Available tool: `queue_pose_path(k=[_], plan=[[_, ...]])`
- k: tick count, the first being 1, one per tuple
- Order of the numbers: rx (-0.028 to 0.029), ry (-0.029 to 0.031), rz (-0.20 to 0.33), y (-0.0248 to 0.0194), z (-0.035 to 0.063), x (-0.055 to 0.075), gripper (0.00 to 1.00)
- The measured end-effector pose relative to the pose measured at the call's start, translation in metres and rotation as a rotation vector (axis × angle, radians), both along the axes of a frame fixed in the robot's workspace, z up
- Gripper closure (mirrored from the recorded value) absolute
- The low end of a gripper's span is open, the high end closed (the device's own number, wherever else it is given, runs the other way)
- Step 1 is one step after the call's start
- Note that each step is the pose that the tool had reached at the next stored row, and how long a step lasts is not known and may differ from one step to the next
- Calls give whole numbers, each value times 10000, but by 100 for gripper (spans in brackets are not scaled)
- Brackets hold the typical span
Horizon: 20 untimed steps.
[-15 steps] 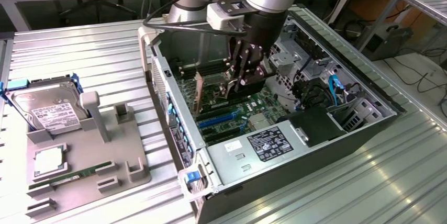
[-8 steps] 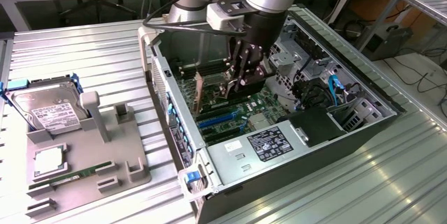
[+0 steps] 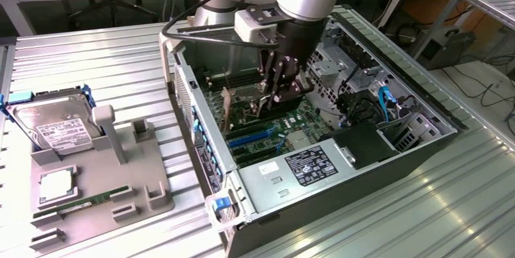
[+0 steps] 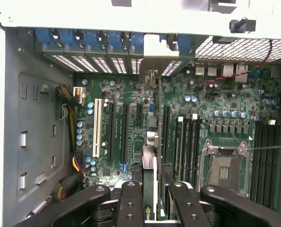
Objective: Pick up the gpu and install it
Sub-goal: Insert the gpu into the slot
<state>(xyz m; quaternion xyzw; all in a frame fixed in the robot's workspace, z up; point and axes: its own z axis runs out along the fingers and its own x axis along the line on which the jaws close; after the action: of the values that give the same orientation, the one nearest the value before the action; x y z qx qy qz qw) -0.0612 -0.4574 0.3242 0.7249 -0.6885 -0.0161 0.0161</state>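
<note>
The gpu (image 4: 149,166) stands on edge between my fingers, seen as a thin green and black strip. Its silver end bracket (image 4: 154,53) reaches the rear slot openings of the computer case (image 3: 418,98). My gripper (image 4: 153,188) is shut on the card's upper edge, with one black finger (image 4: 131,203) on each side. In the exterior view the gripper (image 3: 278,96) is down inside the open case, holding the gpu (image 3: 266,108) upright just over the motherboard's expansion slots (image 3: 249,140). I cannot tell whether the card's edge touches a slot.
The power supply (image 3: 310,164) lies at the case's near end, with cables and drive bays (image 3: 386,110) on the exterior view's right. The CPU socket (image 4: 223,165) and memory slots (image 4: 188,142) lie beside the card. A grey fixture (image 3: 96,191) outside holds a hard drive (image 3: 52,126) and a memory stick (image 3: 76,204).
</note>
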Motion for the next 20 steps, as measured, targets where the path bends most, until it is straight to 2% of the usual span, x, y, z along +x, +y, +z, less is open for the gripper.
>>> queue_pose_path(k=[7, 12, 14, 15, 20], plan=[[-41, 1, -8, 4, -89, -21, 74], [-42, 2, -148, 36, -182, -50, 74], [-71, -1, -163, 37, -202, -66, 74], [-118, -1, -163, 38, -218, -76, 74], [-151, -1, -309, 42, -279, -111, 74]])
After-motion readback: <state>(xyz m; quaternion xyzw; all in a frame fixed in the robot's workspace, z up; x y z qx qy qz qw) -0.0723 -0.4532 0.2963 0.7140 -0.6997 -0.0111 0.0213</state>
